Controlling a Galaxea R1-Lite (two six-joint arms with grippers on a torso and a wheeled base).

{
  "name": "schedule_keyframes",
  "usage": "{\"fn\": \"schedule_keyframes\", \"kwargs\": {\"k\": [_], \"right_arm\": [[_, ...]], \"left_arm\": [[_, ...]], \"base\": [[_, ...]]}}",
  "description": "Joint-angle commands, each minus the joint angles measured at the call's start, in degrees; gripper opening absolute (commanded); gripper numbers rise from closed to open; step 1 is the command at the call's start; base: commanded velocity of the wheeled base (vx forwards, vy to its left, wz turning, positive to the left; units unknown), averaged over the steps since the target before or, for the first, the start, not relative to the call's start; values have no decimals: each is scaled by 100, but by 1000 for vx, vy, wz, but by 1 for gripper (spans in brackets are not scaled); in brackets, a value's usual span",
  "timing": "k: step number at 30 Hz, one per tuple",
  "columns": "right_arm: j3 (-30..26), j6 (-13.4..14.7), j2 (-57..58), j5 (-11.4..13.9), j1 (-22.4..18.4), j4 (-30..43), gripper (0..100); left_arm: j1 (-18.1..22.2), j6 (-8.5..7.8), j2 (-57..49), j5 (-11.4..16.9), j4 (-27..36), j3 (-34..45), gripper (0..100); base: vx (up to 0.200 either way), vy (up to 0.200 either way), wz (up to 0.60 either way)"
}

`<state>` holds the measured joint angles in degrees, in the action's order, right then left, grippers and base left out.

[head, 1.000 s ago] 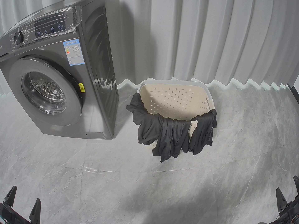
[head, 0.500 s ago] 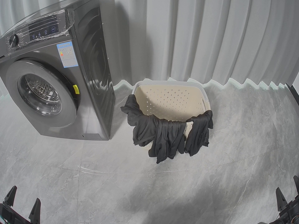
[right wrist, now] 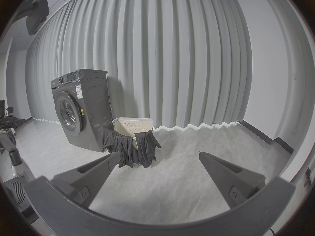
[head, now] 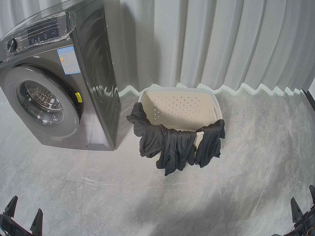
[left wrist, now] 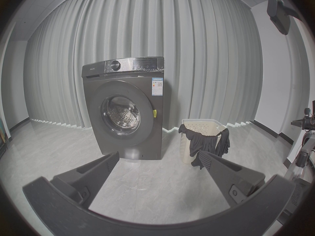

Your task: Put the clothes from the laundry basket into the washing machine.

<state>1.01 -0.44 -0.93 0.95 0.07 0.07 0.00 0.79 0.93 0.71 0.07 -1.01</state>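
The left gripper (head: pixel 25 211) and right gripper (head: pixel 302 199) are held spread at the lower corners; limp dark clothes (head: pixel 170 143) are draped over the perforated laundry basket (head: pixel 183 107).

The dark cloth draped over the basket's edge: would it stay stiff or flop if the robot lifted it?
Probably floppy: the dark grey clothes hang in soft folds over the rim of the cream perforated plastic laundry basket. They look thin, so likely light. Lifted at one spot, the rest would likely dangle and trail.
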Motion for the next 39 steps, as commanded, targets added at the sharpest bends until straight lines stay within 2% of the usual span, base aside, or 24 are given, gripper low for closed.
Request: {"fn": "schedule_keyframes", "kwargs": {"k": [1,17,32,39], "right_arm": [[-101,-9,93,2,10,1,100],[-101,0,93,2,1,1,100],[-101,0,93,2,1,1,100],[-101,0,93,2,1,1,100]], "left_arm": [[0,17,-93,0,1,92,100],[0,0,-93,-9,1,92,100],[0,17,-93,-9,1,92,100],[0,9,-93,-9,1,92,100]], "base": [[200,0,0],[13,0,0],[0,-200,0],[0,0,0]]}}
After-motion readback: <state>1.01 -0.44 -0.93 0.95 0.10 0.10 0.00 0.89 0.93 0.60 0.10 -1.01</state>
